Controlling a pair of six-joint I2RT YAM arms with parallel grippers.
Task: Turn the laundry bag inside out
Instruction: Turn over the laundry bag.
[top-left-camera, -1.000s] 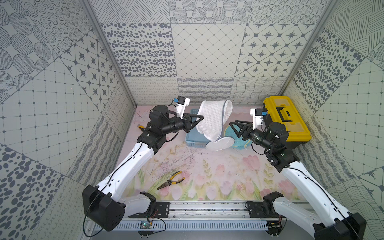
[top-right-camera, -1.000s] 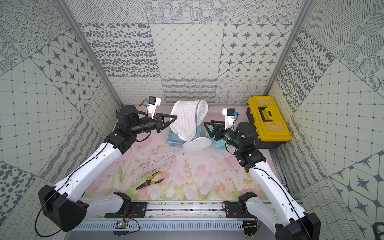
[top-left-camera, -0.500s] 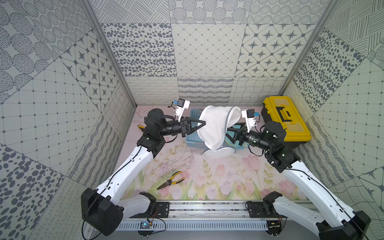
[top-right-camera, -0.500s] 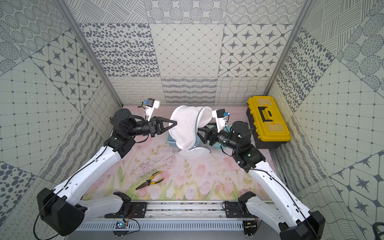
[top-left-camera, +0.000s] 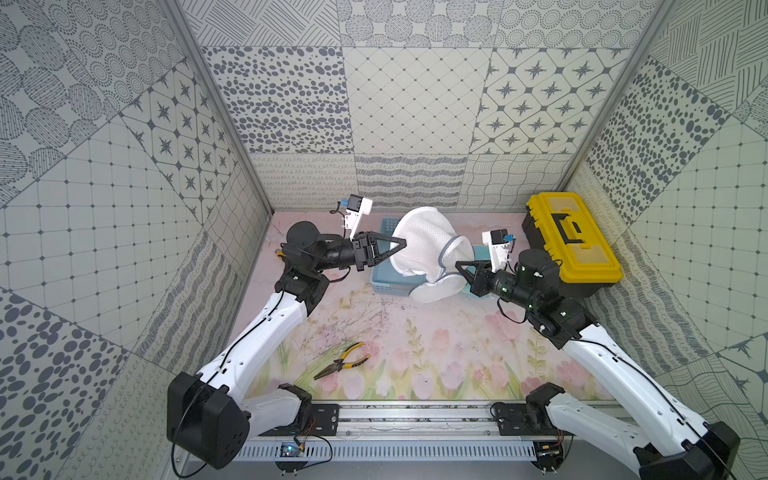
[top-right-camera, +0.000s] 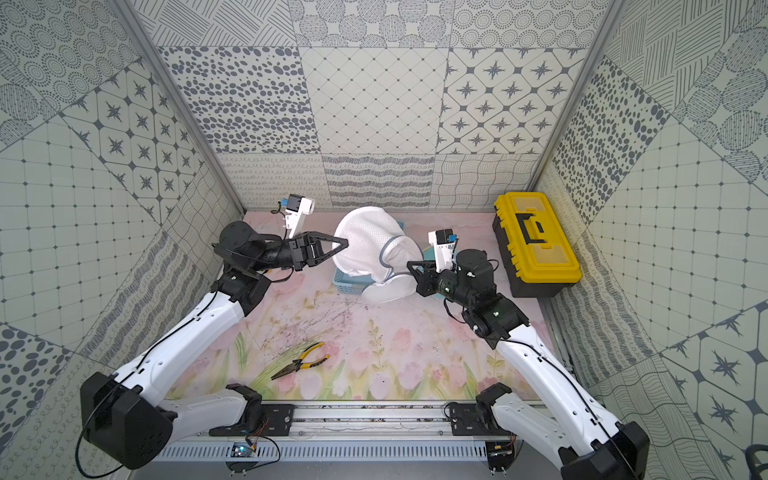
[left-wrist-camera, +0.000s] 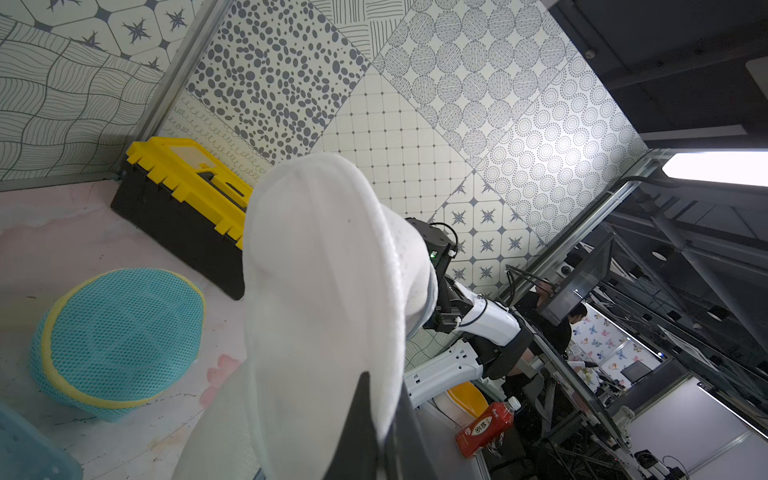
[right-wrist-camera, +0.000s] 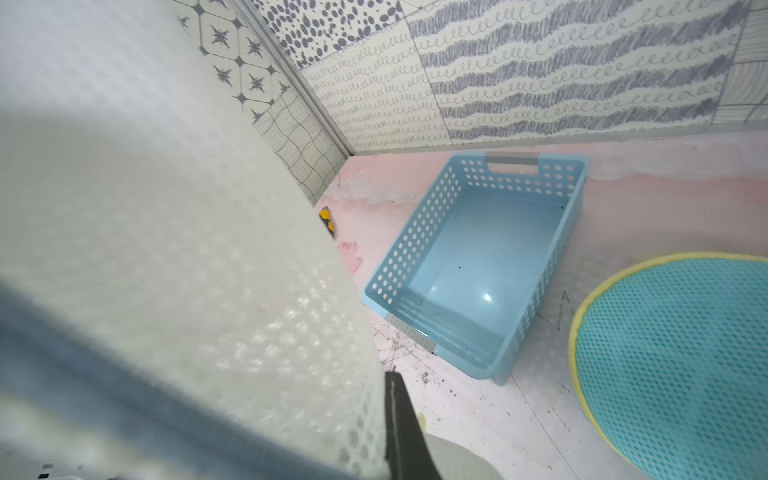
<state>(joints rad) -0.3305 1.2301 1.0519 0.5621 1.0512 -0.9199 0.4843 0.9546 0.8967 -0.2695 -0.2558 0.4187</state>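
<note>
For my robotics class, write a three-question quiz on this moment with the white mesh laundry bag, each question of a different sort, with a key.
1. True or false: the white laundry bag is held up above the table between the left gripper and the right gripper.
2. Multiple choice: which thing lies on the mat nearest the rail at the arms' base? A) blue basket B) pliers C) yellow toolbox
3. Fill in: the round mesh bag lying on the table is teal with a ____ rim.

Key: 1 true; 2 B; 3 yellow.
</note>
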